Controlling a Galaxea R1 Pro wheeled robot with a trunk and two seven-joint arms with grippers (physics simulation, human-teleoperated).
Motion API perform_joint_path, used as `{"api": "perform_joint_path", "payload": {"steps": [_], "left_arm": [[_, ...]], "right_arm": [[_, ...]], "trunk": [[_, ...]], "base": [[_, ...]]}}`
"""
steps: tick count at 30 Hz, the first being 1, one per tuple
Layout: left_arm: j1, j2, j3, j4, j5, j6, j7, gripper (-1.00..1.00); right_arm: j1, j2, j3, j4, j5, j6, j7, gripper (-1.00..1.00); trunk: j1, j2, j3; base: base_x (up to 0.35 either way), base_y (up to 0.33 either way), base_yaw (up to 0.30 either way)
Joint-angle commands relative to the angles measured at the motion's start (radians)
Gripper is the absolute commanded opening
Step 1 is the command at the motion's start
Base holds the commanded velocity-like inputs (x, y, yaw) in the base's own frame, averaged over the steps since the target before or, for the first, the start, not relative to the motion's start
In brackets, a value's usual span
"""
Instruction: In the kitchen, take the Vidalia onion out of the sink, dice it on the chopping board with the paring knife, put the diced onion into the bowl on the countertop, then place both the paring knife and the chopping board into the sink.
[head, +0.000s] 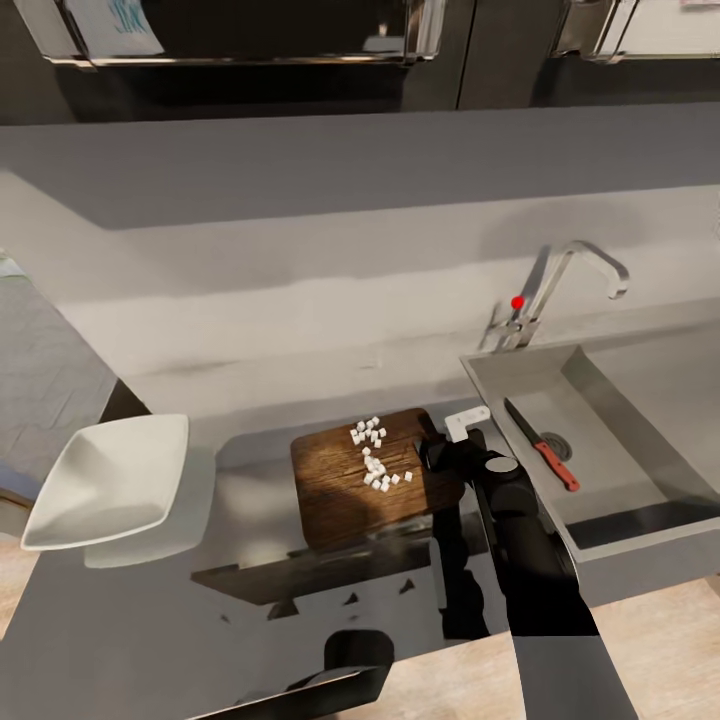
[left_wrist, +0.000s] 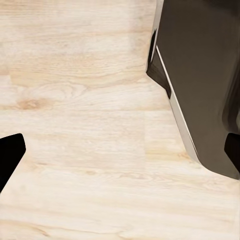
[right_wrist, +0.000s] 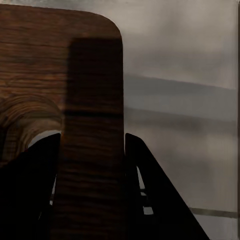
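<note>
Grey bench: your right gripper clenched on chopping board edge by handle slot, diced onion atop. Paring knife lies in sink. Bowl left of board. Left gripper spread, released, over wood floor.

Light wooden plank floor across most of the frame. Dark shiny cabinet panel with a thin silver edge at the upper right. Black fingertips at both side edges.

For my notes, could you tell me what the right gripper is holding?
The right gripper grips the chopping board at its handle-slot end, the strip beside the slot.
</note>
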Motion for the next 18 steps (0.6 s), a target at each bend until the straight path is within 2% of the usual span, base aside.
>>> {"api": "perform_joint_path", "payload": {"steps": [1,18], "left_arm": [[0.001,0.001,-0.009,-0.002,0.003,-0.001,0.008,1.00],[0.001,0.001,-0.008,-0.002,0.004,-0.001,0.008,1.00]], "right_arm": [[-0.001,0.001,-0.002,-0.001,0.010,0.003,0.010,-1.00],[-0.001,0.001,-0.002,-0.001,0.010,0.002,0.010,-1.00]], "trunk": [[0.001,-0.002,0.000],[0.001,-0.002,0.027]], "base": [[0.000,0.000,0.000],[0.000,0.000,0.000]]}}
